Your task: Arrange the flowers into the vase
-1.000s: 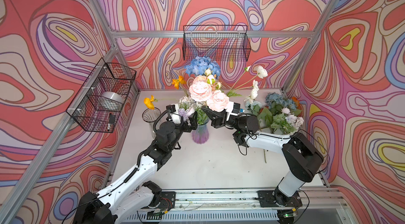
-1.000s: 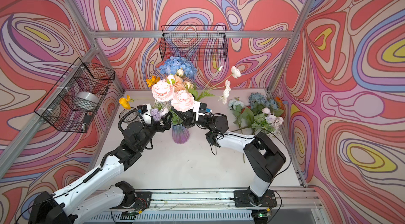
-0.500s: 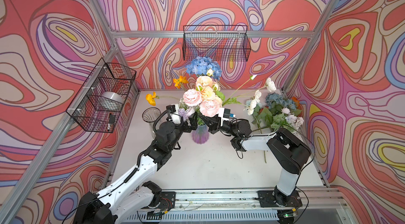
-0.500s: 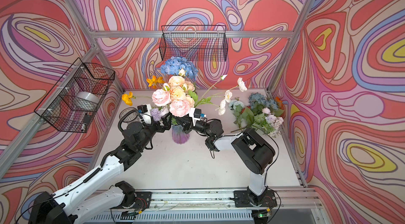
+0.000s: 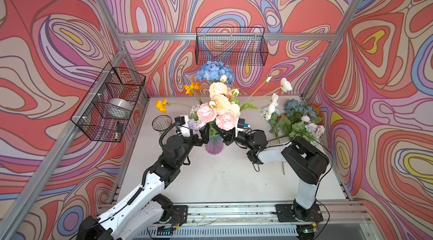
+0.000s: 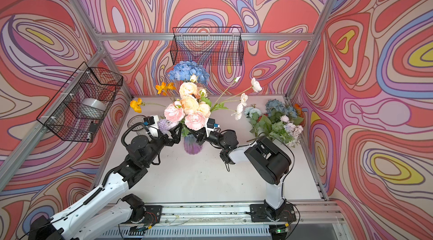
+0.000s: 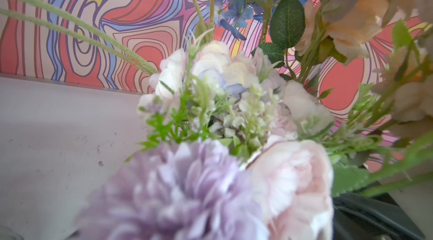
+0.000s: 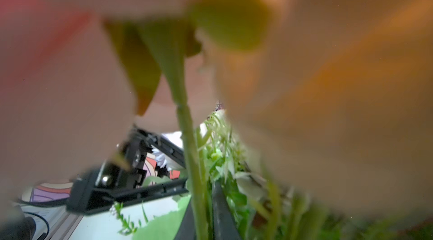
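A purple ribbed vase [image 5: 213, 145] stands mid-table in both top views. It holds flowers: blue hydrangea [image 5: 215, 72], peach and pink roses [image 5: 221, 105], orange poppies [image 5: 192, 87], white poppies [image 5: 285, 84] and a lilac bunch [image 7: 178, 194]. My left gripper [image 5: 205, 133] stands open just left of the vase neck. In the left wrist view blooms hide its fingers. My right gripper [image 5: 223, 136] is at the neck's right side. Its dark fingers [image 8: 220, 213] sit close on either side of a green rose stem [image 8: 187, 133]. More flowers [image 5: 296, 119] lie at the back right.
A clear empty glass [image 5: 161, 122] stands left of the vase. Wire baskets hang on the left wall [image 5: 107, 102] and the back wall [image 5: 230, 46]. The left one holds a silver roll. A loose stem [image 5: 283, 163] lies beside the right arm.
My right gripper has carried the rose bunch down into the vase and now sits at the neck. The white poppies have swung right. The left arm has stayed put.
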You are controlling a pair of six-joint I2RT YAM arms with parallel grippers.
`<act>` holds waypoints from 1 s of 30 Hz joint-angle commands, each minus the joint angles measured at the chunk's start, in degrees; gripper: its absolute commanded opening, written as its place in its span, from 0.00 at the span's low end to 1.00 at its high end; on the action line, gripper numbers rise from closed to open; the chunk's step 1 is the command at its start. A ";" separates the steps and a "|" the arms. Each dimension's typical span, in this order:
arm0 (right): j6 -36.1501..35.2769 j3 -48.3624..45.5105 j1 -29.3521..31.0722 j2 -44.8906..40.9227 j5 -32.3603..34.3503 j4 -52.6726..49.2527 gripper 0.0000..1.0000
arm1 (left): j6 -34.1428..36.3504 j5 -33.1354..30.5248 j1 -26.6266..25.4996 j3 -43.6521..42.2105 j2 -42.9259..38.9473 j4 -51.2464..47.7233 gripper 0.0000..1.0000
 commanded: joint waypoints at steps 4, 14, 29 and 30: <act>0.97 -3.00 0.20 -0.98 0.22 -7.20 0.30 | -2.37 4.32 0.33 -0.86 -6.46 -8.66 1.00; -0.61 -7.52 0.17 -5.40 2.38 -13.72 0.43 | -2.08 7.87 0.03 -7.23 -14.74 -18.63 1.00; -3.51 -10.80 0.28 -18.96 11.13 -45.60 0.78 | -7.56 1.19 -3.34 -15.47 -16.73 -16.69 1.00; -3.68 -10.73 0.29 -18.62 11.49 -46.25 0.79 | -8.16 1.06 -3.34 -15.74 -17.73 -17.97 1.00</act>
